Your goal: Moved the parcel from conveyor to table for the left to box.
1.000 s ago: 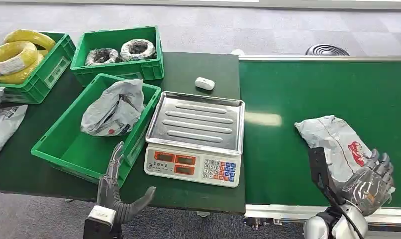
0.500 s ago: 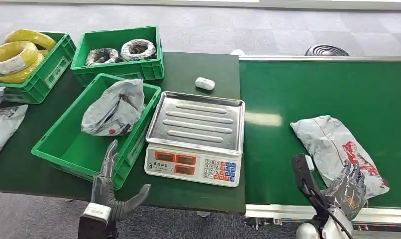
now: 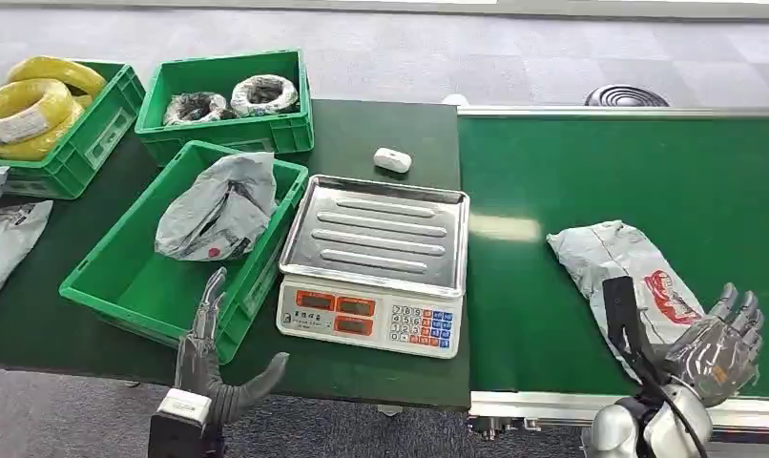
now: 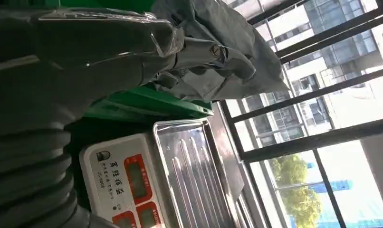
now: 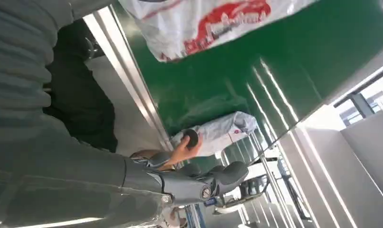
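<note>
Parcel (image 3: 625,280): grey bag with red print, flat on the conveyor (image 3: 571,181), right of the scale (image 3: 376,264), near the belt's front edge.
Right hand (image 3: 719,342): at the parcel's near right corner, fingers spread wide, holding nothing.
Left hand (image 3: 212,363): in front of the scale's left corner, beside the bin (image 3: 114,281), fingers apart, holding nothing.
Bin: left of the scale, on the table (image 3: 362,134), containing another grey bag (image 3: 218,208).
</note>
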### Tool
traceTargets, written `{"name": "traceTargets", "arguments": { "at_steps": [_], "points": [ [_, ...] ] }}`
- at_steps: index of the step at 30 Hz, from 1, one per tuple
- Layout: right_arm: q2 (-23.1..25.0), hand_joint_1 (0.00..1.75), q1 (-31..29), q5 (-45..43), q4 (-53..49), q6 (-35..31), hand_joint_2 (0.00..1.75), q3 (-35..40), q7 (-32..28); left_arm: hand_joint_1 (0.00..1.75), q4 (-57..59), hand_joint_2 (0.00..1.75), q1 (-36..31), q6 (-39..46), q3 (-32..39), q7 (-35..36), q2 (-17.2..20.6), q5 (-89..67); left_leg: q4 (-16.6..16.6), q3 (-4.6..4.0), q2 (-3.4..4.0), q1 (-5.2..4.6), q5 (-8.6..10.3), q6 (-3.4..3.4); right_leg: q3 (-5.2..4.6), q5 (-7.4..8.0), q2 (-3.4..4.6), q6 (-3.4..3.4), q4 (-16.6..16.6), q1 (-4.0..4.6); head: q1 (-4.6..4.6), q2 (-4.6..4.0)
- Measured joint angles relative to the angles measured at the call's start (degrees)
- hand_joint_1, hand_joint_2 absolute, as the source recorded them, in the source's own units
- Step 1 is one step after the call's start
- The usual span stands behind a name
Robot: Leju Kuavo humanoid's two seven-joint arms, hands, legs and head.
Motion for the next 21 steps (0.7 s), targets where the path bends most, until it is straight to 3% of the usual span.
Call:
{"name": "traceTargets", "arguments": {
  "at_steps": [6,21],
  "points": [
    [-4.7,0.00,-10.6,-0.6,16.5,0.3,1.75,-3.9,-3.1,0.00,0.8,1.75,-1.6,-2.0,-0.1,0.0,-0.1,0.0,0.1,0.08,-0.05,-0.01,0.04,0.03,0.07,0.08,-0.02,0.05,0.0,-0.06,0.02,0.00],
    [-10.1,0.00,-22.4,-0.9,40.6,4.2,1.75,-5.6,-2.5,0.00,1.8,1.75,-2.6,-3.4,-0.3,0.0,-0.2,-0.1,0.0,0.00,-0.03,-0.01,0.02,0.02,0.01,0.07,-0.02,0.04,0.0,-0.02,0.02,0.00]
  ]
}}
